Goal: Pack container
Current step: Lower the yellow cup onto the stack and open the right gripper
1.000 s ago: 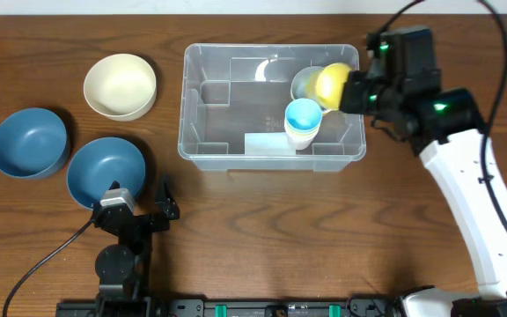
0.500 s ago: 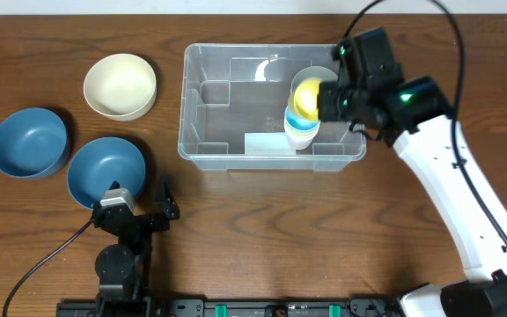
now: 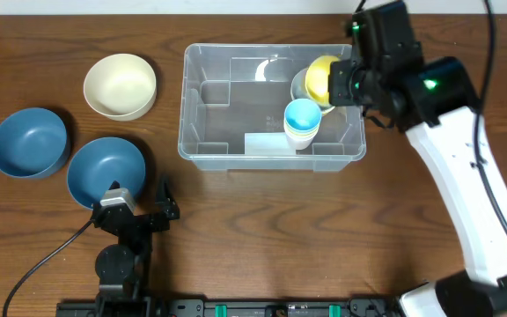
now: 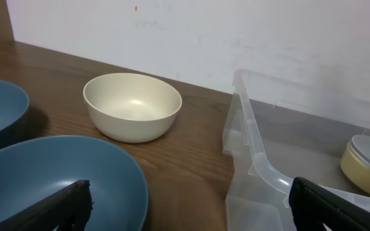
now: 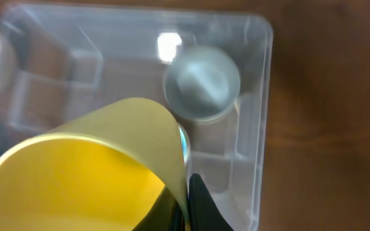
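The container (image 3: 209, 132) is a clear bin in the middle of the table. A white cup with a blue inside (image 3: 303, 121) stands in its right half, and a round grey-topped tub (image 3: 298, 85) sits behind that cup. My right gripper (image 3: 337, 85) is shut on the rim of a yellow cup (image 3: 322, 77), which hangs tilted over the bin's back right corner above the tub. In the right wrist view the fingers (image 5: 198, 205) pinch the yellow cup (image 5: 88, 173) over the tub (image 5: 202, 83). My left gripper (image 3: 143, 201) rests open and holds nothing near the front edge.
A cream bowl (image 3: 120, 84) and two blue bowls (image 3: 29, 142) (image 3: 106, 169) lie left of the bin. The nearer blue bowl (image 4: 50, 179) sits just ahead of my left gripper (image 4: 188, 212), with the cream bowl (image 4: 133, 106) behind it and the bin wall (image 4: 249, 141) to its right.
My right gripper swung the yellow cup left over the blue-inside cup, then drew it back toward the bin's rear right. The left arm has not moved.
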Controlling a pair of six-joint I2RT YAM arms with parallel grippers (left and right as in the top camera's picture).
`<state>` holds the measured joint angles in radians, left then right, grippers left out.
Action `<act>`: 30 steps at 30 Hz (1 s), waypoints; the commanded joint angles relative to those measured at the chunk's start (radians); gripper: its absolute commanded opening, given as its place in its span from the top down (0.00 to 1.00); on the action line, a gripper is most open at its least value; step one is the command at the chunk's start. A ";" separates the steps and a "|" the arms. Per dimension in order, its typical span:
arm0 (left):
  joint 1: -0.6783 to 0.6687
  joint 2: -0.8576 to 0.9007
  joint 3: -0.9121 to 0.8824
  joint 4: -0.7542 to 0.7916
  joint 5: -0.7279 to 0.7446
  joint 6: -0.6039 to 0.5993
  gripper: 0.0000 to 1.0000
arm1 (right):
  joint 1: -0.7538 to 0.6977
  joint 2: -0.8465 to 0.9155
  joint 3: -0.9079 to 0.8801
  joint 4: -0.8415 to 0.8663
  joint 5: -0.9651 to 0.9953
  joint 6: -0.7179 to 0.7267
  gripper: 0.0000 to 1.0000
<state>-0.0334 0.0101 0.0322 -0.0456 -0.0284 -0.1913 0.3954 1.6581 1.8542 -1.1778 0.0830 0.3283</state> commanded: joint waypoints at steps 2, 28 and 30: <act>0.004 -0.006 -0.028 -0.026 -0.002 -0.009 0.02 | -0.009 0.089 0.007 -0.037 -0.011 -0.023 0.99; 0.004 -0.006 -0.028 -0.026 -0.002 -0.009 0.02 | 0.005 0.177 -0.005 -0.031 -0.058 -0.026 0.99; 0.004 -0.006 -0.028 -0.026 -0.002 -0.009 0.02 | 0.010 0.177 -0.007 -0.034 -0.058 -0.026 0.99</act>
<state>-0.0334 0.0101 0.0322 -0.0460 -0.0288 -0.1913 0.3958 1.8263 1.8530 -1.2091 0.0334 0.3172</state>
